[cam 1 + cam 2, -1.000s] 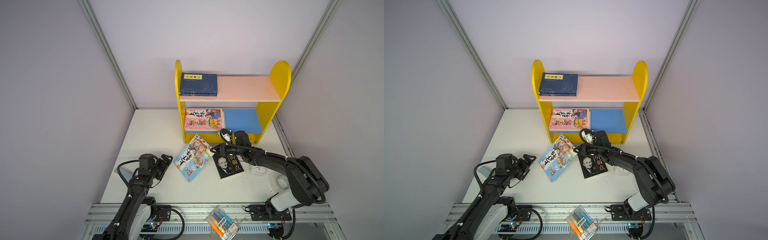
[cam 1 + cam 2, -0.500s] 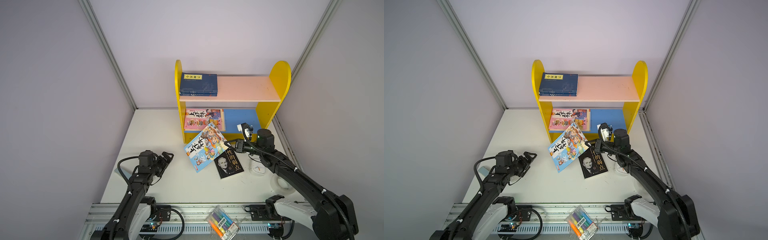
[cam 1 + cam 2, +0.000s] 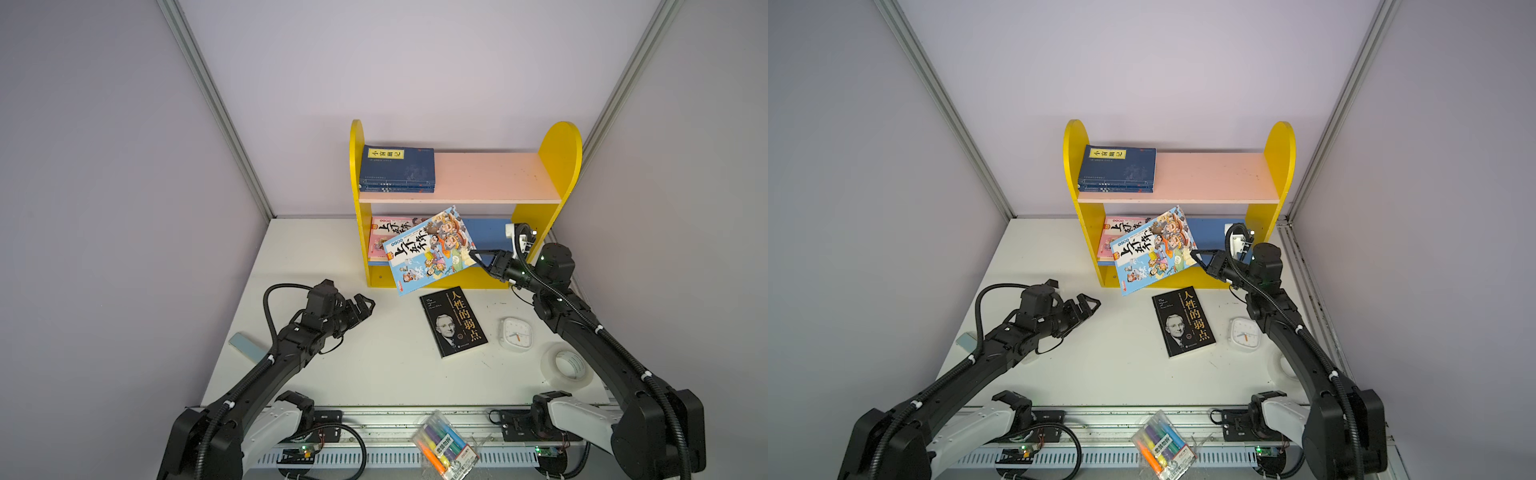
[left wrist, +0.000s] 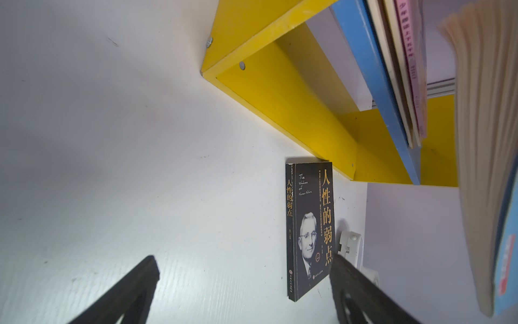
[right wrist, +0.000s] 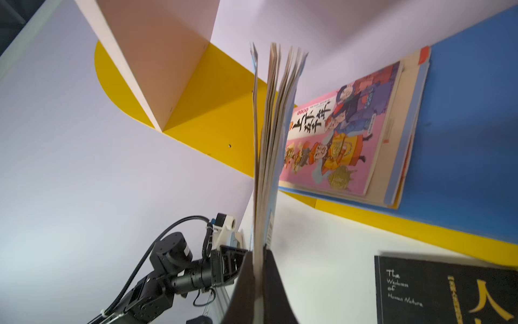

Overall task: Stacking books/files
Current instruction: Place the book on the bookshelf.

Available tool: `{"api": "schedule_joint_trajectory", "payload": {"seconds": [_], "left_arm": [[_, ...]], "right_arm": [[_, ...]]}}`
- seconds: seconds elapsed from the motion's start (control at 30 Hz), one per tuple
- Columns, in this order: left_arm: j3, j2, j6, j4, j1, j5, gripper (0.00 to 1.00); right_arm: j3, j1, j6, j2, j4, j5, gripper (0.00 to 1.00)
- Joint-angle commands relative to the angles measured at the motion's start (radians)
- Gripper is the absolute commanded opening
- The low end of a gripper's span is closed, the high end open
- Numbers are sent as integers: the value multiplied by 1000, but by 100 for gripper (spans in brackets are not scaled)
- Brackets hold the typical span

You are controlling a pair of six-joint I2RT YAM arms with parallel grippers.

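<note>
I am pinching the blue cartoon-cover paperback in my right gripper, tilted aloft before the yellow shelf unit, my left gripper hovering wide, empty

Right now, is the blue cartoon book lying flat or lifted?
Lifted and tilted. The right end effector pinches one edge of the blue cartoon book, holding it before the shelf.

Yellow shelf unit, white clock, tape roll, marker pack
</note>
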Motion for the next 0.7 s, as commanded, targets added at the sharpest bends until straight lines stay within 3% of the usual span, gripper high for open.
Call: {"api": "schedule_joint_trajectory", "payload": {"seconds": [0.0,0.4,0.67], "left_arm": [[23,44,14,76,-27,-31,98],[73,158,24,141,-48,-25,98],[64,191,27,185,-48,-22,98]], "right_arm": [[10,-2,54,49,178,95,0],[4,16,57,177,255,276,0],[86,107,-30,253,141,370,0]]}}
